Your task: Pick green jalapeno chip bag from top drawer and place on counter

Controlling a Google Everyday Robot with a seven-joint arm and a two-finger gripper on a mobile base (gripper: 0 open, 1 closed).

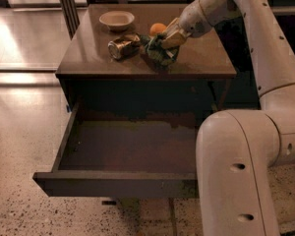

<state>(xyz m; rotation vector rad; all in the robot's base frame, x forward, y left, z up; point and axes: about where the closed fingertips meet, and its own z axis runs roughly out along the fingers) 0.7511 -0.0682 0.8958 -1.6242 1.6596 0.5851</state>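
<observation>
Currently, green chip bag (160, 56): sitting out of the drawer, over the counter's front half, a little right of its middle; crumpled, dark green with a pale patch showing.
Bag contact: lower end is reaching down to the counter top with a shadow lying right beneath it; cannot tell whether it is resting its weight there or only touching.
Gripper (168, 42): coming in from the upper right, angling down and to the left, sitting on the bag's upper right side.
Grip state: the yellowish fingers (176, 32) are pinching narrowly on the top of the bag and holding it.
Counter (88, 53): brown, slightly glossy, carrying the bag and three other items.
Can (122, 46): lying on its side just left of the bag, its round end facing left and forward; close to the bag, contact not clear.
Orange (158, 28): sitting just behind the bag, partly hiding behind the gripper.
Bowl (117, 19): standing upright toward the back left of the counter, apart from the can.
Top drawer (113, 185): standing pulled out below the counter's front edge, brownish bottom showing, long front panel facing the camera.
Arm (265, 38): white, running down the right side, its large lower segment covering the drawer's right end.
Floor (24, 127): pale and speckled, spreading left of the cabinet.
</observation>
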